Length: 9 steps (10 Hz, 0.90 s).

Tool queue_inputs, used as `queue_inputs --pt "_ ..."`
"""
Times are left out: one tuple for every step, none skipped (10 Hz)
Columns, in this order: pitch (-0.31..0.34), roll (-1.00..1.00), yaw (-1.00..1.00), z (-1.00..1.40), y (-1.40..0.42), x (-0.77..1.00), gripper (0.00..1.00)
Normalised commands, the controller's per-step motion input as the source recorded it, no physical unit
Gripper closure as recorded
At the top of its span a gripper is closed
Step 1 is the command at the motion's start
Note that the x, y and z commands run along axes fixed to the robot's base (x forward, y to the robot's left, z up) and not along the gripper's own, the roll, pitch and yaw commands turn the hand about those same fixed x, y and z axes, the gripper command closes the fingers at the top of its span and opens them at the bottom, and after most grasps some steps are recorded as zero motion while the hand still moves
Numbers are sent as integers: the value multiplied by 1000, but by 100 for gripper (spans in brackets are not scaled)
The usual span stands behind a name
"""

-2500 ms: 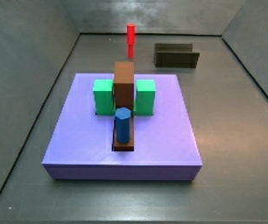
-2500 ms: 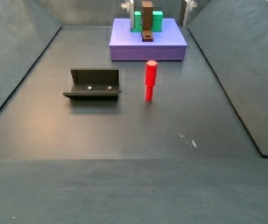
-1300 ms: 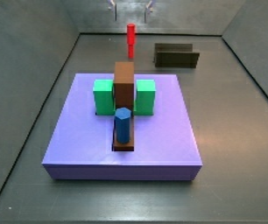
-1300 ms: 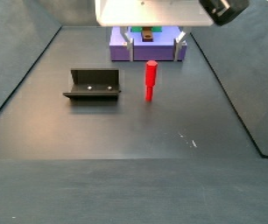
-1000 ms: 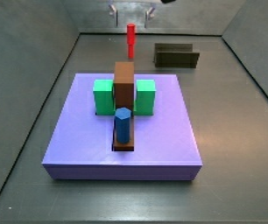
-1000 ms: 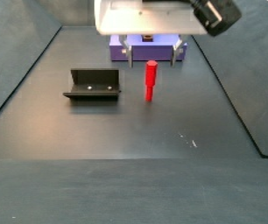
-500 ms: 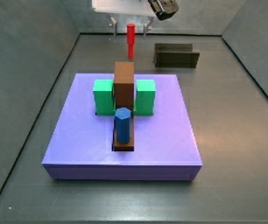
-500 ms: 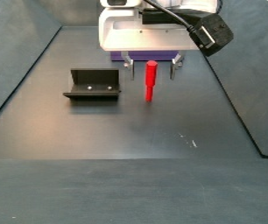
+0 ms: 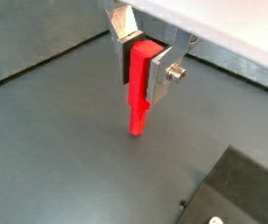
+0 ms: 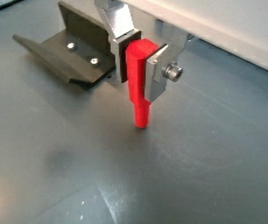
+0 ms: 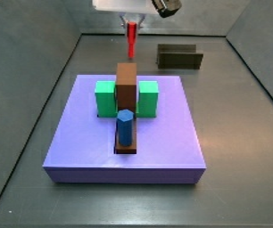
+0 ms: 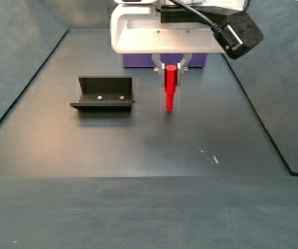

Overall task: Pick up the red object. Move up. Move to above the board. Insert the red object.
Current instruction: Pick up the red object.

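Note:
The red object [image 12: 171, 89] is a thin red peg standing upright on the dark floor, and it also shows in a side view [image 11: 132, 43]. My gripper [image 12: 174, 70] is over its top, and both wrist views show the dark pads pressed on its two sides [image 9: 140, 83] [image 10: 137, 83]. The peg's lower end [image 10: 141, 121] sits at the floor. The board [image 11: 127, 89] is a brown plank between two green blocks [image 11: 105, 98], with a blue peg [image 11: 125, 126] standing in its near end. It lies apart from the gripper.
The board rests on a purple platform [image 11: 91, 142]. The fixture [image 12: 103, 93] stands on the floor beside the red peg and shows in a wrist view [image 10: 67, 48]. Grey walls ring the floor.
The gripper came down from above over the red peg. Its fingers went from open on either side of the peg to shut on it. The peg stays upright.

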Motion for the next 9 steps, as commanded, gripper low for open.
queue_inputs --pt "0 0 0 0 0 0 100" --pt "0 0 0 0 0 0 100" --pt "0 0 0 0 0 0 100" --pt "0 0 0 0 0 0 100" --pt "0 0 0 0 0 0 100" --pt "0 0 0 0 0 0 100" --pt "0 0 0 0 0 0 100" --pt "0 0 0 0 0 0 100" --pt "0 0 0 0 0 0 100"
